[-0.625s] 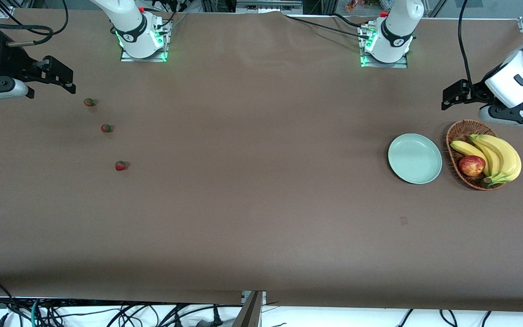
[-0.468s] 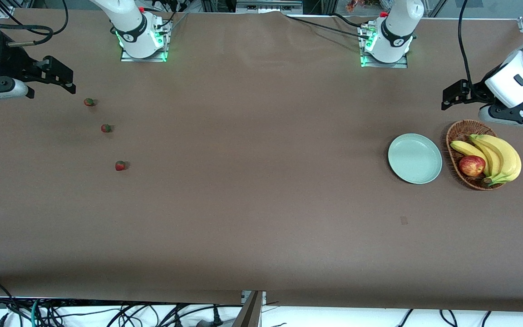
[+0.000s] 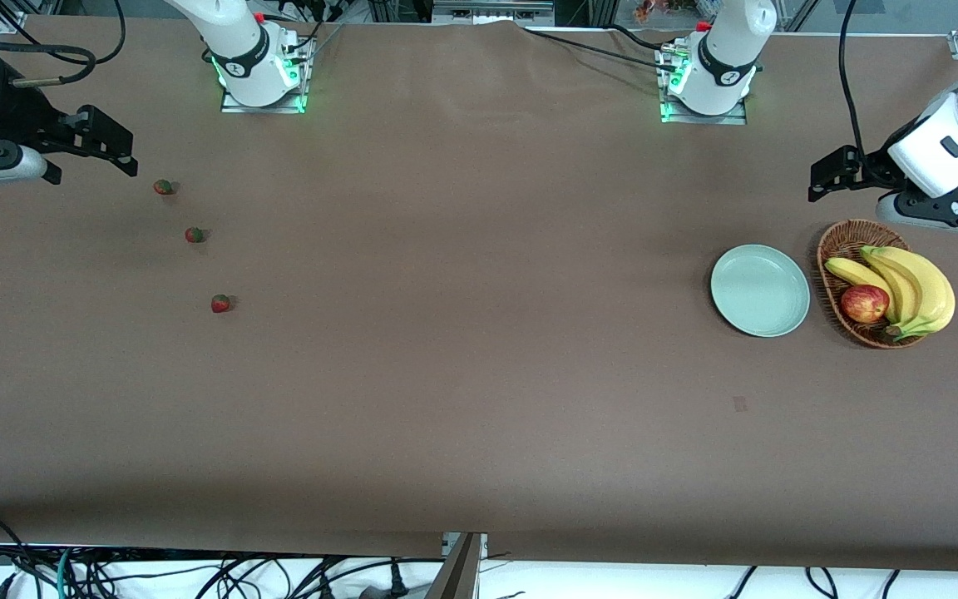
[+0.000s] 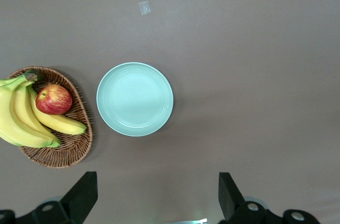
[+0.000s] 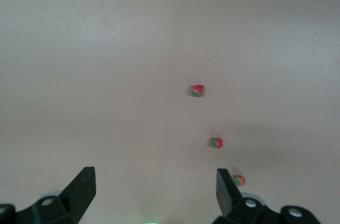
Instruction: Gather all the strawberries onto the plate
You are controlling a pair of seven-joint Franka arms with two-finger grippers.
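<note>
— Clock set with twelve at the arms' bases. Where are the strawberries?

— On the bench (image 3: 479, 399), at the right arm's end, in a slanting row. Far berry (image 3: 163, 187) first; middle berry (image 3: 195, 235) at its five o'clock; near berry (image 3: 220, 304) roughly five o'clock again, all apart.

— And the plate (image 3: 760, 290)?

— Well apart, at the left arm's end. Basket (image 3: 841, 235) just beside it at three o'clock, not touching. In the basket, the apple (image 3: 864, 303) sits at nine o'clock of the bananas (image 3: 924, 287).

— Tools?

— Right tool (image 3: 117, 146) is over the bench at ten o'clock of the far berry. Left tool (image 3: 828, 175) is at eleven o'clock of the basket.
</note>
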